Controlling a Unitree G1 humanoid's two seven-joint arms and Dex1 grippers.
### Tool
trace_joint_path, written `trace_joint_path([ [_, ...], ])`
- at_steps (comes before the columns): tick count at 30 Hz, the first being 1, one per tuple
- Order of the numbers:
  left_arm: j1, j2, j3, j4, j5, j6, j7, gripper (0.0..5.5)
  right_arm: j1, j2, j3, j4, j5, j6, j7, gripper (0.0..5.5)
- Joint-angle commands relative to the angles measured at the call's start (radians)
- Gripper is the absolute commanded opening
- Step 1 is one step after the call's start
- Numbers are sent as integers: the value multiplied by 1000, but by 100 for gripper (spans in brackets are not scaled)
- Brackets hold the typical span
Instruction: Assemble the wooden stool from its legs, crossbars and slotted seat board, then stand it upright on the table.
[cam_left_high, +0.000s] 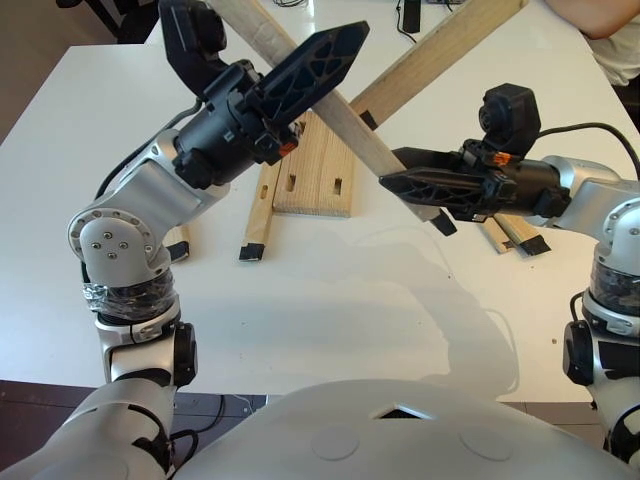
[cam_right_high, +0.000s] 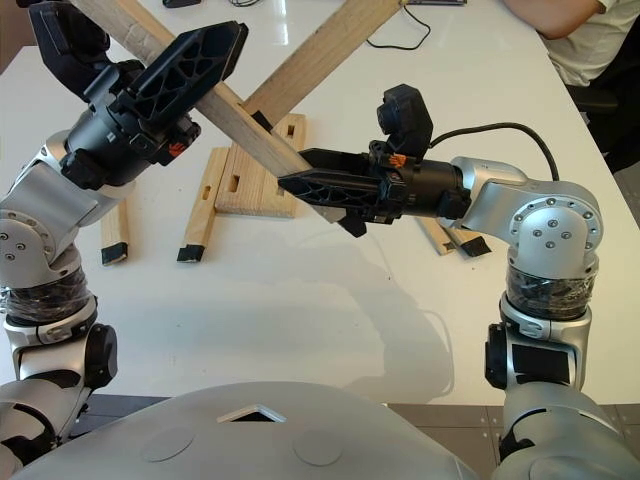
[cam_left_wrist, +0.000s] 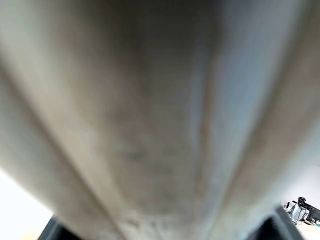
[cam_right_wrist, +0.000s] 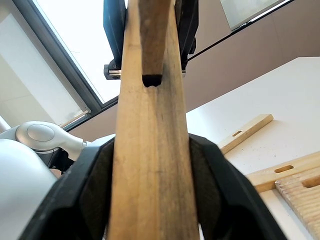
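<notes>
aloft: one wooden leg (cam_right_high: 255, 130) slanting above the middle of the tabletop (cam_left_high: 330, 300), high end toward the far left corner, black-capped end low toward the right edge.
left pincer (cam_left_high: 325, 65): clamped around the upper part of that leg, one black finger lying across its top face.
right pincer (cam_left_high: 392, 168): closed narrow on the same leg's lower part, just above the black cap, fingers level and pointing toward the left edge.
second piece (cam_left_high: 440, 50): another wooden bar rising toward the far right corner, lower end meeting the held leg between the two pincers, at a slot; seated or merely touching, cannot tell.
seat board (cam_left_high: 318, 185): flat on the tabletop under the crossing, slots facing up.
loose leg (cam_left_high: 262, 210): flat just beside the seat board on its left-edge side, black cap toward the near edge.
further leg (cam_right_high: 115, 228): flat nearer the left edge, partly hidden.
other pieces (cam_left_high: 515, 232): capped bars flat toward the right edge, partly hidden.
</notes>
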Motion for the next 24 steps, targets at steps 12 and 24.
trace_joint_path([
  [12,-11,121,67,166,374,-105,-218,203,143,30,61,-6,-320,-234,9,308],
  [24,-36,260,72,671,886,-386,-569,203,213,157,144,97,-627,-493,-45,308],
])
